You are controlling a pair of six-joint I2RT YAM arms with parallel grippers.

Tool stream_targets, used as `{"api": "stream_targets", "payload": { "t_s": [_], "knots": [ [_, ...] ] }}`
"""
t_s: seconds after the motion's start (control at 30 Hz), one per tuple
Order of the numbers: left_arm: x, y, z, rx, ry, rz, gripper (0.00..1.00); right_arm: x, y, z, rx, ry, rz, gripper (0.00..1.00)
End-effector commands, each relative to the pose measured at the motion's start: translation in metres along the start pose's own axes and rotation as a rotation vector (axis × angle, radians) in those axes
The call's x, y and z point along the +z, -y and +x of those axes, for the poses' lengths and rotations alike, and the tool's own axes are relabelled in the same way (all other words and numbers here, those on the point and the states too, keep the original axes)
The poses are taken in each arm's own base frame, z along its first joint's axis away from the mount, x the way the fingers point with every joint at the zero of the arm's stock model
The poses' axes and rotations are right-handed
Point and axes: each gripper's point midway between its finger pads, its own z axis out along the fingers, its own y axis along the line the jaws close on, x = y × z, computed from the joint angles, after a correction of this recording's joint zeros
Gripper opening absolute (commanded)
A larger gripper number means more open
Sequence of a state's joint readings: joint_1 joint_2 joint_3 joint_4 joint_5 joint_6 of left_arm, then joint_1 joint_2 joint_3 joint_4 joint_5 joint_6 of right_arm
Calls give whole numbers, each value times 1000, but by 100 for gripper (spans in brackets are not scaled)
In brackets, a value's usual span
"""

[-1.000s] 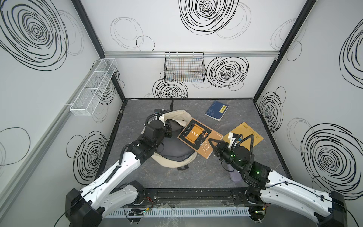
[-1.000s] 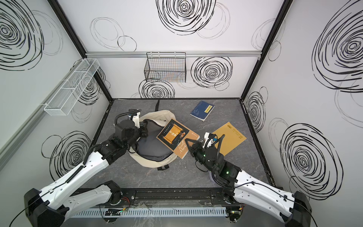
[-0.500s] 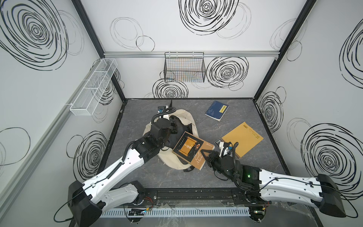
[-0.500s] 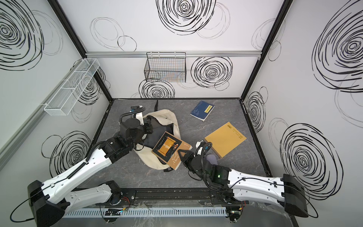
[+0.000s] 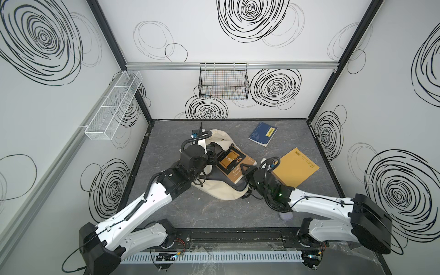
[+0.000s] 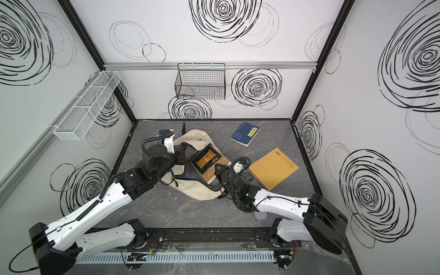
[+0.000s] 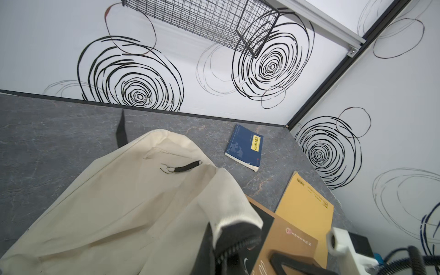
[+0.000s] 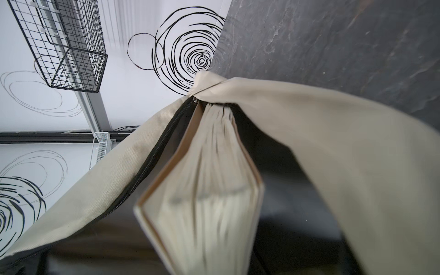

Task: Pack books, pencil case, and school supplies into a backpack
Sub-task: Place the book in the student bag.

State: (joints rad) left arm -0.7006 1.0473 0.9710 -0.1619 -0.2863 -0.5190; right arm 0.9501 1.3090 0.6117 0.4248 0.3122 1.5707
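The cream backpack [image 5: 221, 190] lies mid-table with its dark mouth open. My left gripper [image 5: 214, 152] is shut on the zipper edge [image 7: 235, 242] of its flap and holds it up. The brown book [image 5: 232, 164] lies slanted in the mouth, its page edge [image 8: 202, 190] pointing into the bag. My right gripper [image 5: 247, 171] is shut on its near corner. The navy book [image 5: 263, 134] lies flat at the back and the yellow book [image 5: 295, 167] at the right. One lavender end of the pencil case [image 5: 285, 215] peeks from under my right arm. A dark calculator shows beside my right gripper, next to the yellow book.
A black wire basket [image 5: 223, 83] hangs on the back wall and a white wire shelf [image 5: 114, 104] on the left wall. A black backpack strap [image 5: 201, 125] trails toward the back wall. My right forearm [image 5: 316, 200] stretches low along the front right.
The brown book swung toward the front left, then went back toward the far side and into the bag's mouth. My left gripper moved right with the flap.
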Motion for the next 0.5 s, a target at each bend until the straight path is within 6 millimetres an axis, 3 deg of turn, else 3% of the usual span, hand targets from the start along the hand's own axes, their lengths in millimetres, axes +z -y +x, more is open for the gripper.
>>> {"api": "stream_targets", "payload": {
  "t_s": [0.0,0.13,0.33,0.47],
  "knots": [
    [-12,30,-36,-39,94,133,0,18,-62,8,66,-43,-191,0],
    [-7,35,-28,16,55,164,0,50,-64,27,42,-148,-176,0],
    [-6,30,-28,51,45,170,0,77,-73,42,-17,-224,-241,0],
    [-8,32,-26,45,30,238,0,99,-61,53,-61,-325,-191,6]
  ]
}}
